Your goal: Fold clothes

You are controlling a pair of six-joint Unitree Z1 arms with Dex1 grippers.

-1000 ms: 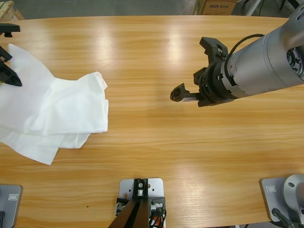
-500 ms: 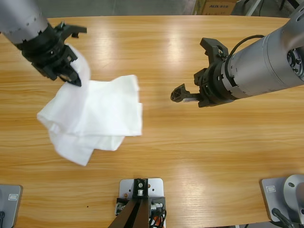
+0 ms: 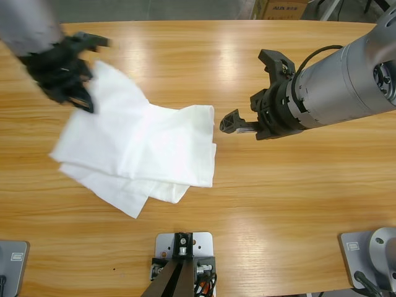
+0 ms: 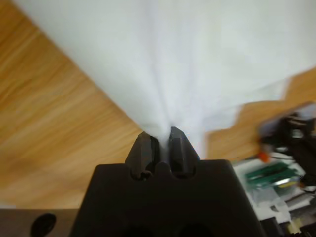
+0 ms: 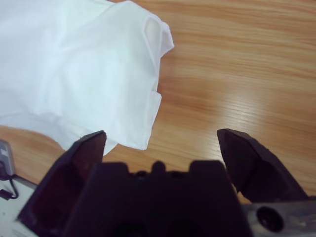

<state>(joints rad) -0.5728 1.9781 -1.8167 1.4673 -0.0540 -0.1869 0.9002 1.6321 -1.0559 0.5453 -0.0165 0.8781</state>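
The clothes are one plain white T-shirt (image 3: 139,145), crumpled and partly doubled over, left of the table's middle. My left gripper (image 3: 77,86) is shut on the shirt's upper left corner; in the left wrist view the cloth (image 4: 177,64) fans out from its closed jaws (image 4: 160,143). My right gripper (image 3: 250,93) hovers open just right of the shirt's right edge, touching nothing. From the right wrist view, the shirt (image 5: 74,64) lies ahead and to the left of the spread fingers (image 5: 247,153).
The wooden table (image 3: 278,198) stretches bare to the right and front of the shirt. A cardboard box (image 3: 281,8) stands beyond the far edge.
My left gripper has dragged the shirt rightward across the table, and the cloth has spread out toward the right gripper. The right arm has stayed almost still.
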